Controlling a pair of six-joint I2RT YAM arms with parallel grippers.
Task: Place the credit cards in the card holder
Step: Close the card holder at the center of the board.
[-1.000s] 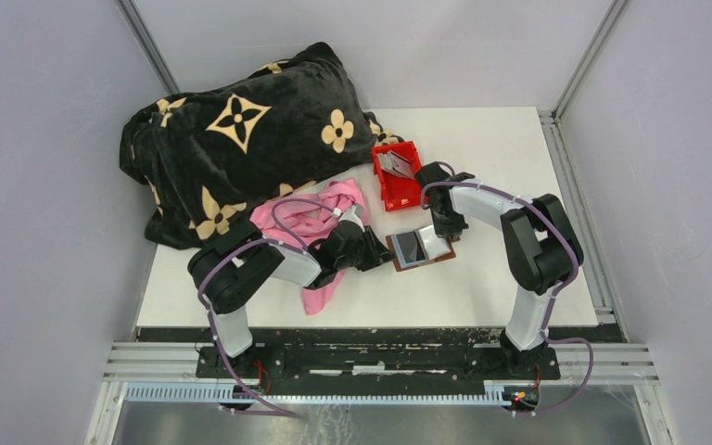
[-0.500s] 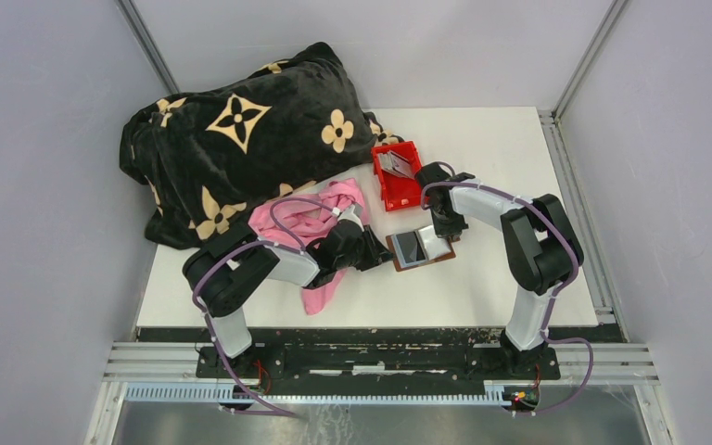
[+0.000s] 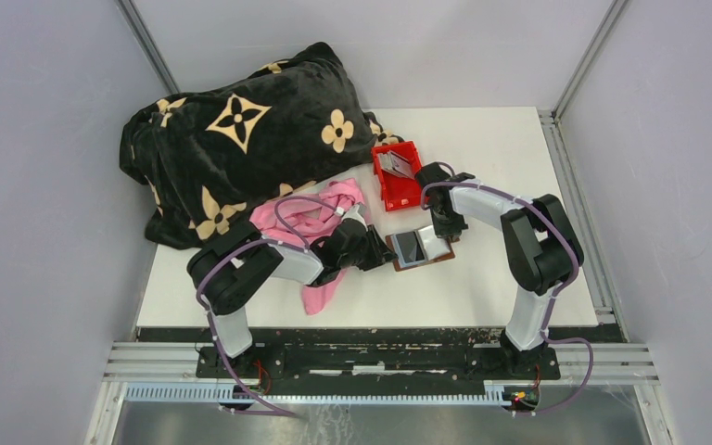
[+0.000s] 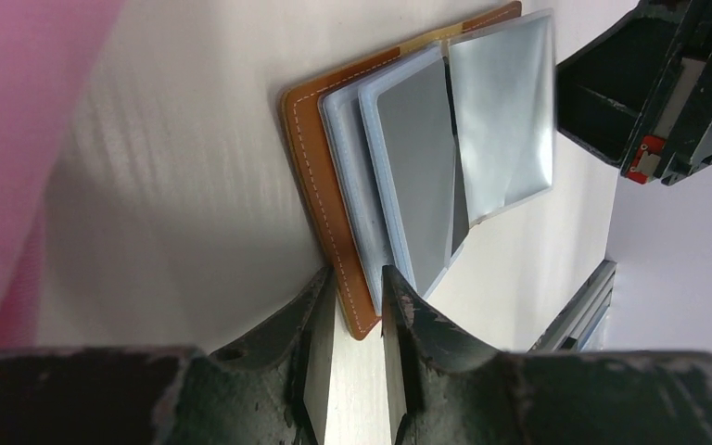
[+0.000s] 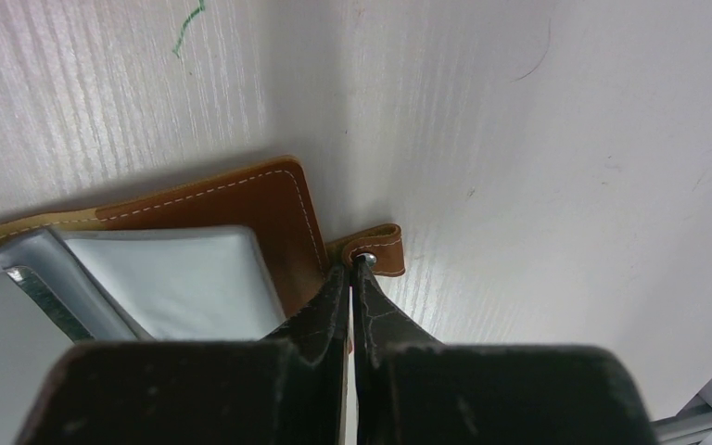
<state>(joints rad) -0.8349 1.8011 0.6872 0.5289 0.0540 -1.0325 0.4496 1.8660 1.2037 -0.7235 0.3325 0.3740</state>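
Blanket: a black plush blanket (image 3: 241, 139) with tan flower shapes is heaped well behind the left gripper, apart from the work.
Pink cloth: a crumpled pink fabric (image 3: 320, 218) lies under the left arm's wrist, clear of the fingertips.
Left gripper (image 4: 357, 366): the jaws are parted a little and straddle one corner of the brown cover. I can see nothing clamped.
Card holder: the small brown leather card holder (image 4: 313, 185) lies open and face up on the white table (image 5: 538, 139). It sits between the two grippers, right at the left one's tips, with its clear sleeves fanned out.
Axis: its long side runs from one gripper across to the other. The snap tab (image 5: 380, 250) points away from the left gripper, toward the right one.
Credit cards: thin grey rectangular credit cards (image 3: 394, 163) wait in a red plastic bin (image 3: 387, 197) just beyond the right gripper. One grey card (image 4: 415, 176) is already seated in a sleeve.
Right gripper (image 5: 350, 271): it is closed tight with its tips at the tab's metal stud. I cannot tell whether it nips the strap or only pins it.
Handling: the holder looks light and floppy and likely to skid, so it is best steadied by the tab and a cover corner. The sleeves look slick and limp. The cards look stiff, thin and slippery, so I'd take them by the edges.
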